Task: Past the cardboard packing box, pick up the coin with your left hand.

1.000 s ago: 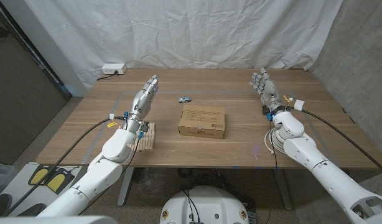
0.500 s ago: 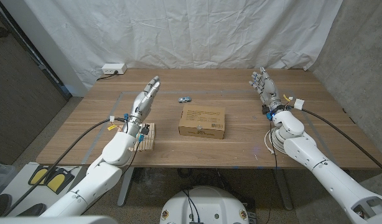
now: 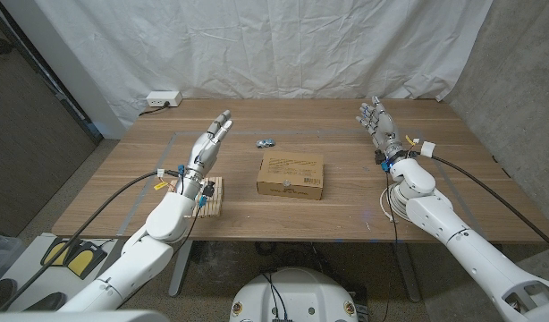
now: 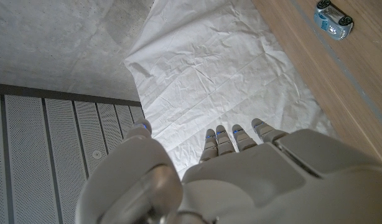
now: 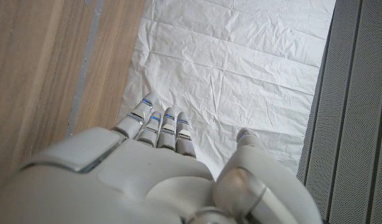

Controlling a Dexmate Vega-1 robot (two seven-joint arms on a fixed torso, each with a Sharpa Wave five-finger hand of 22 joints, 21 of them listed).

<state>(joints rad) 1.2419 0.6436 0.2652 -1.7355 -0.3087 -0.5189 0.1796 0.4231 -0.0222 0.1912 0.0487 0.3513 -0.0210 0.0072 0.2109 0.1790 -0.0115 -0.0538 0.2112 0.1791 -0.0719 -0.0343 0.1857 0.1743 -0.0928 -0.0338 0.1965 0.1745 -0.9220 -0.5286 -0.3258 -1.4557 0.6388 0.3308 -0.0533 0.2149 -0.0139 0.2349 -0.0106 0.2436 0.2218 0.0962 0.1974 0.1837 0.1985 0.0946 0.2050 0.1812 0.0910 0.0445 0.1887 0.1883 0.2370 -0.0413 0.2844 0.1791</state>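
**Table layout, head view**

Cardboard packing box point(image 3: 291, 174) lies near the middle of the table point(image 3: 346, 224). Small toy car lies just behind the box, toward the far edge. Slatted wooden piece point(image 3: 211, 197) sits left of the box near the front edge, beside the left arm. Power strip point(image 3: 162, 98) rests at the far left corner, against the backdrop sheet point(image 3: 283, 45).

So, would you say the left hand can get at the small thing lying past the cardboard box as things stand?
Probably yes. The left hand is open and raised to the left of the small thing, with bare table between them. The cardboard box lies nearer the robot, out of that path.
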